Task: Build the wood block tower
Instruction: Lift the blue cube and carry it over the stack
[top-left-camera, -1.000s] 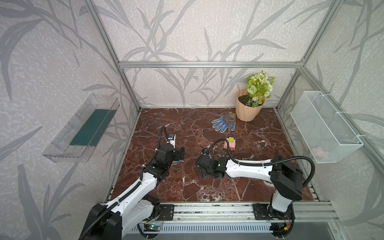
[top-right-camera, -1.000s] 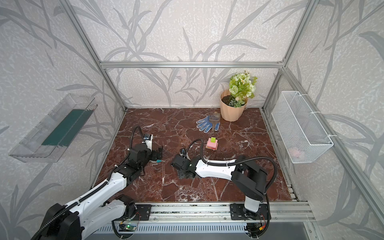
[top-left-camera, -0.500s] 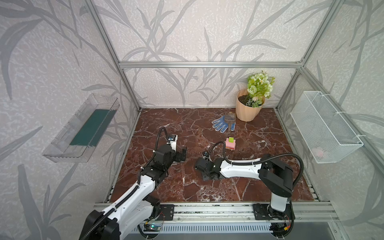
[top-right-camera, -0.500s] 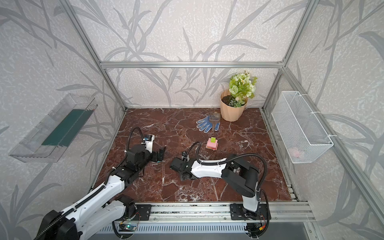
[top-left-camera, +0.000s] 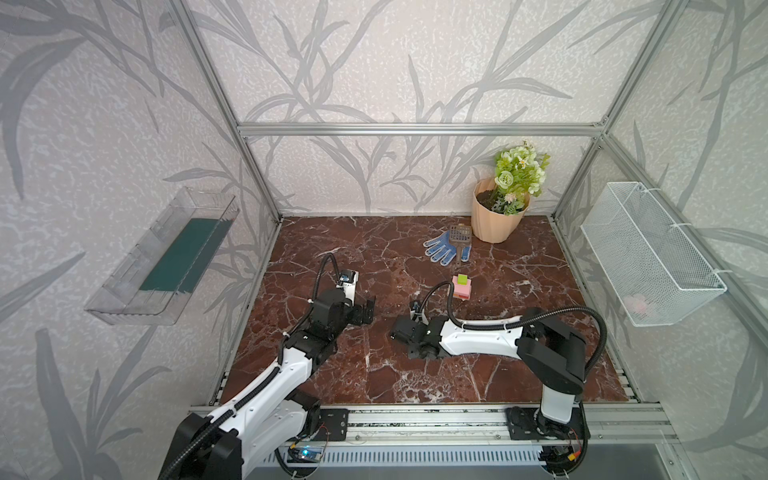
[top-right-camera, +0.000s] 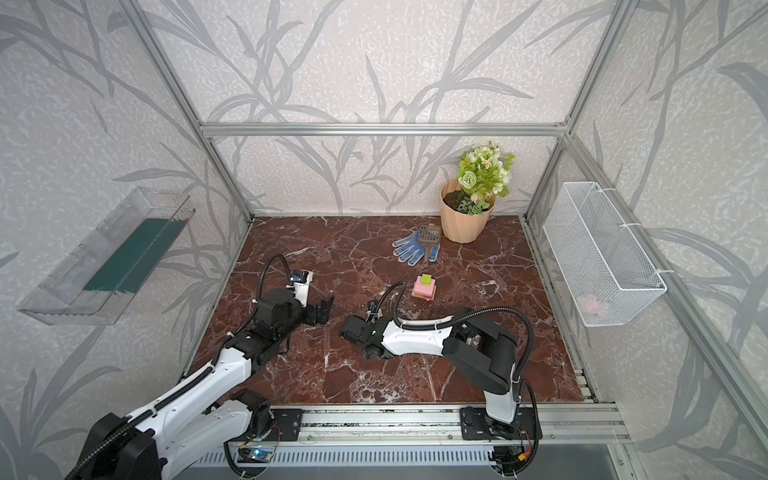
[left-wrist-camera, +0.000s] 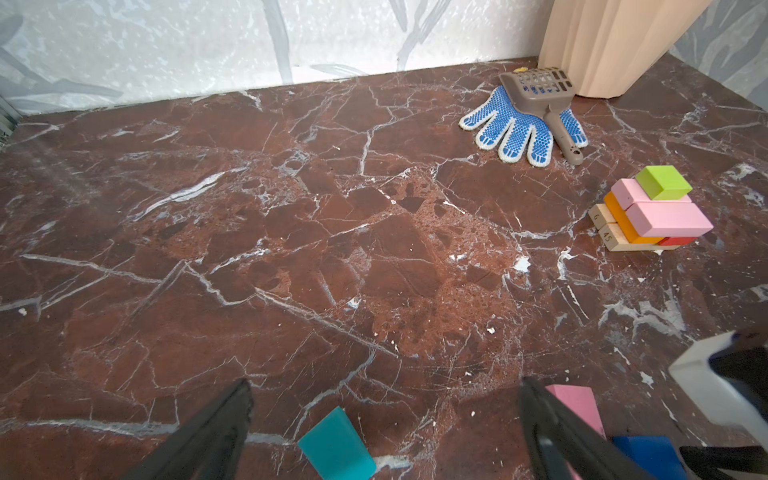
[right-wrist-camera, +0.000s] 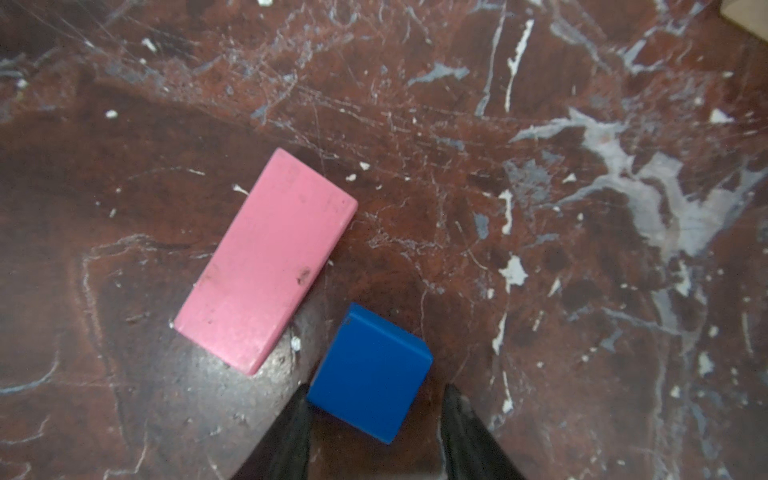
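- Well back on the bench (top-left-camera: 374, 374), right of its middle, stands the tower (top-left-camera: 462, 287). It has tan blocks (left-wrist-camera: 615, 240) at the base, then an orange block (left-wrist-camera: 623, 222) and a red block (left-wrist-camera: 675, 241). Above those are two pink blocks (left-wrist-camera: 665, 218), with a green cube (left-wrist-camera: 663, 182) on top.
- Right jaws hang low near the middle of the bench, apart, one on each side of the blue cube (right-wrist-camera: 370, 374). One finger (right-wrist-camera: 291, 424) looks to touch a corner of it, and a gap shows at the other side.
- A loose pink block (right-wrist-camera: 266, 259) lies flat just beside the cube, not touching it.
- Left jaws stand wide apart, holding nothing, left of the middle. A teal block (left-wrist-camera: 336, 446) lies on the bench between them.
- A glove (top-left-camera: 446, 249) with a scoop (top-left-camera: 459, 237) on it lies behind the tower, near the pot (top-left-camera: 496, 220) in the back right corner.
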